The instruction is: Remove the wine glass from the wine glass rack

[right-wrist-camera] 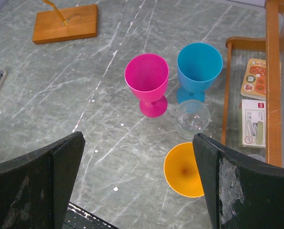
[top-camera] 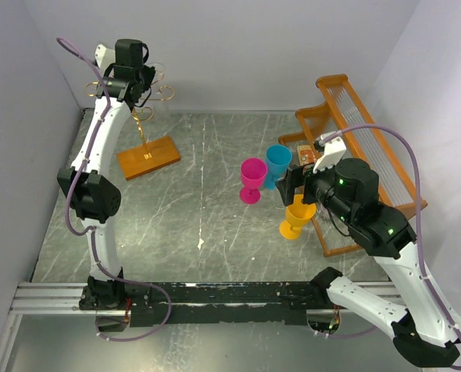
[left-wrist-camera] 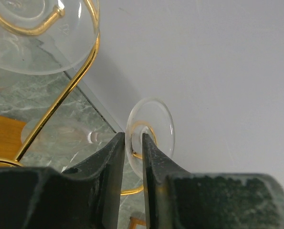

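Note:
The wine glass rack is a thin gold wire stand (left-wrist-camera: pixel 60 95) on a flat orange-brown wooden base (top-camera: pixel 149 157) at the back left. A clear wine glass hangs from one scrolled arm, and its round foot (left-wrist-camera: pixel 156 124) shows just beyond my left gripper (left-wrist-camera: pixel 133 138). That gripper is high up at the rack's top (top-camera: pixel 137 97). Its jaws stand narrowly apart, still closing on either side of the rim of the glass's foot. A second clear glass (left-wrist-camera: pixel 36 38) hangs on a neighbouring arm. My right gripper (right-wrist-camera: pixel 138 143) hovers wide open over the cups at the right, holding nothing.
A pink goblet (top-camera: pixel 252 178), a blue one (top-camera: pixel 278 163) and a yellow one (top-camera: pixel 296 217) stand right of centre, with a small clear tumbler (right-wrist-camera: pixel 193 119) among them. A larger orange wooden-framed rack (top-camera: pixel 369 139) lies at the right wall. White walls close behind the gold stand.

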You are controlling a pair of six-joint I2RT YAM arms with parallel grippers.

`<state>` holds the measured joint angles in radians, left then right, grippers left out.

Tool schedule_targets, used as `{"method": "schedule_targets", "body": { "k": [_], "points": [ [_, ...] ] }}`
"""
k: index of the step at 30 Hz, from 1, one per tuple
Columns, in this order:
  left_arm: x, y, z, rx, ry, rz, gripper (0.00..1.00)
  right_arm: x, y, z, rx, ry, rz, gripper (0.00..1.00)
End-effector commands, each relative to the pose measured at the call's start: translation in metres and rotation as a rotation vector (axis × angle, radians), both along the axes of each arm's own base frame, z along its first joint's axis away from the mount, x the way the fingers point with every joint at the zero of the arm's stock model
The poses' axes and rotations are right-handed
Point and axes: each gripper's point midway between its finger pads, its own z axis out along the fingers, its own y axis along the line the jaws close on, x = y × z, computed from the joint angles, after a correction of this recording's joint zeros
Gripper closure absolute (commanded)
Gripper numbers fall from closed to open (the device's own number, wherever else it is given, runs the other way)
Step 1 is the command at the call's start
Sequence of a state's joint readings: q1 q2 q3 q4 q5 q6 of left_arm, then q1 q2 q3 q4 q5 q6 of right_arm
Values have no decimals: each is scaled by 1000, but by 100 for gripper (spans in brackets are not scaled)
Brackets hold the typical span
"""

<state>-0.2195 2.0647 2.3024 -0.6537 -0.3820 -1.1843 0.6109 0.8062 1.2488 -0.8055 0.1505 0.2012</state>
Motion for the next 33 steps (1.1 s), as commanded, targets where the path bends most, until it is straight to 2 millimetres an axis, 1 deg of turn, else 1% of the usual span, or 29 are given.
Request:
{"method": "schedule_targets", "body": {
  "k": [1,4,5,7,16,24,28,30,33],
  "points": [
    [0,6,19,14,-44,19,70,2,-2,10,18,-38,-14,2],
    [-2,6,24,15,-56,14,73,1,-1,11,21,-41,-10,2],
    [-3,7,25,16,-58,15,77,1,-1,11,22,-39,-10,2],
    [-5,8,27,19,-58,15,79,1,-1,11,25,-39,-10,2],
    [-8,7,33,25,-65,4,82,-1,-2,12,38,-41,-14,2],
    [-10,4,42,20,-86,-16,83,-2,-3,12,40,-40,-14,2],
    [-13,3,49,10,-103,-22,82,-2,-3,13,42,-42,-16,2],
    [-14,2,52,7,-112,-28,78,-2,-3,12,43,-41,-16,2],
    [-12,3,50,4,-109,-26,70,-3,-3,13,46,-43,-13,2]
  ]
}}
